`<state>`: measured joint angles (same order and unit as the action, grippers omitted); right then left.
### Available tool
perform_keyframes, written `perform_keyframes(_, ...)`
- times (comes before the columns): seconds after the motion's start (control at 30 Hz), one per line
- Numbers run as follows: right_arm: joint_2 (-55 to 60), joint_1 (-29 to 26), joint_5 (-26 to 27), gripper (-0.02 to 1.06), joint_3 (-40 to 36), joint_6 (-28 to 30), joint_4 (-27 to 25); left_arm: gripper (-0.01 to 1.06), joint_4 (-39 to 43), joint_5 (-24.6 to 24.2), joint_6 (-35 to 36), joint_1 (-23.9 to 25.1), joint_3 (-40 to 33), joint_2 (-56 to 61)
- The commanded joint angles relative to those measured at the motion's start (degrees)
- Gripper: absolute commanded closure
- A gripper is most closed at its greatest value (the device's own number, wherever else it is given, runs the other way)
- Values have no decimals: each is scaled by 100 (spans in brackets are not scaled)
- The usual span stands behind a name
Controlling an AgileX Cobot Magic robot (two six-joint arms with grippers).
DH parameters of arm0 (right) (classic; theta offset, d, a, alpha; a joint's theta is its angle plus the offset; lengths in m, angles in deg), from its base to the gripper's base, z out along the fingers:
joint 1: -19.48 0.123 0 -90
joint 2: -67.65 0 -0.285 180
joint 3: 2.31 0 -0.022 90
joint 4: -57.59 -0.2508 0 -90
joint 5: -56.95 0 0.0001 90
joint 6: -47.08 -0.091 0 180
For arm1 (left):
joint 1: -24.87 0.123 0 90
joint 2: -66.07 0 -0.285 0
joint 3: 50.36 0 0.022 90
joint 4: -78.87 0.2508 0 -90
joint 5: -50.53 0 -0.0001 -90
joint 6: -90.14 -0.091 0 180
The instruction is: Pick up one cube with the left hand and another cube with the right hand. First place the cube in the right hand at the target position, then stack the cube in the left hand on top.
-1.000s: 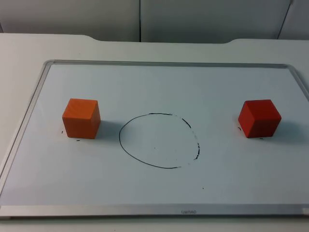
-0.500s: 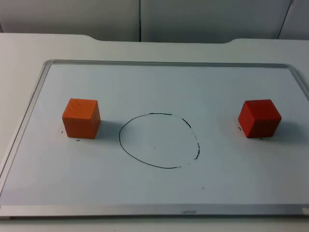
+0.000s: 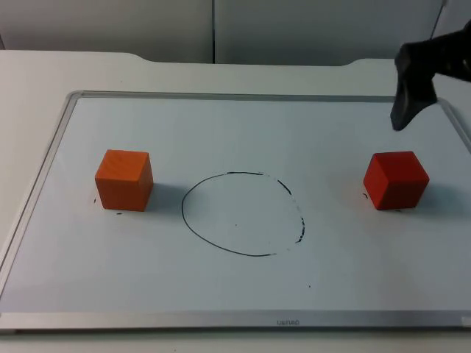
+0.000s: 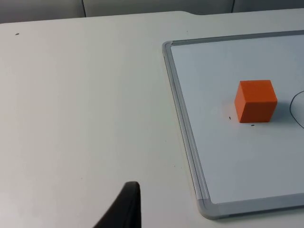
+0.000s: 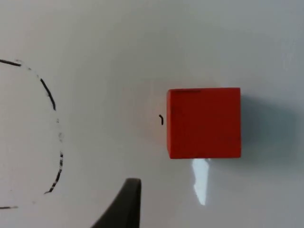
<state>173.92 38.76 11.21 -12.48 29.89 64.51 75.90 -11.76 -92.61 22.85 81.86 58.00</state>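
Observation:
An orange cube [image 3: 124,179] sits on the left side of the whiteboard [image 3: 221,294], and a red cube [image 3: 395,179] sits on the right side. Between them is a hand-drawn black circle [image 3: 243,214]. My right gripper [image 3: 407,99] hangs above the board's far right part, behind the red cube and apart from it. Its wrist view looks straight down on the red cube [image 5: 204,122] with the circle's line [image 5: 51,97] beside it. My left gripper [image 4: 124,211] is over the bare table left of the board, well away from the orange cube [image 4: 255,100].
The whiteboard has a raised grey frame [image 4: 183,123] with a rounded corner near the left arm. White table top [image 4: 80,104] lies around the board. A grey partition wall [image 3: 213,29] stands behind the table.
My right gripper has come into the top view from the upper right and now hangs behind the red cube. Both cubes stay where they were.

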Motion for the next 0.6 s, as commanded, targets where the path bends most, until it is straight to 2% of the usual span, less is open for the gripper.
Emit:
perform_keyframes(0.0,186,21,134,6,55,-130,98,0,-7,56,25,14,-7,28)
perform_keyframes(0.2,738,21,692,6,55,-390,142,0,-7,56,25,14,-7,28)
perform_keyframes(0.57,1394,10,1208,6,55,-730,338,0,-7,56,25,14,-7,28)
